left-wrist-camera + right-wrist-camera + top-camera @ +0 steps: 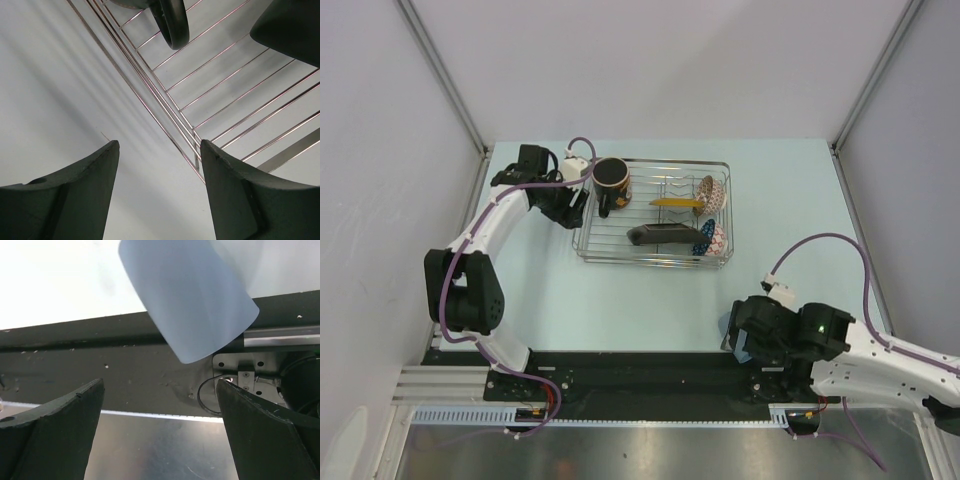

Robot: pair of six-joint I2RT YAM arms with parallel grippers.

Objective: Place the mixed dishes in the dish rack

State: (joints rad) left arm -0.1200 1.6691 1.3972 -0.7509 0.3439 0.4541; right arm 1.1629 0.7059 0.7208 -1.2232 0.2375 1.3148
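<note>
The silver wire dish rack point(590, 245) stands mid-table. In it are the dark mug point(612, 180) at the far left corner, the pinkish-beige bowl point(713, 192), the blue patterned bowl point(713, 238) and the dark square plate point(665, 235) on edge. My left gripper point(570, 207) is open and empty at the rack's left side. In the left wrist view point(160, 150) it straddles the rack's rim point(165, 100), with the mug's handle point(172, 22) ahead. My right gripper point(745, 338) is open. The light-blue cup point(190, 295) sits just beyond its fingertips, untouched, and is mostly hidden in the top view point(731, 330).
The black base rail point(650, 375) and a metal plate point(150, 450) run along the table's near edge, right by the cup. Grey walls stand to the left and right. A yellow piece point(675, 202) lies across the rack's middle.
</note>
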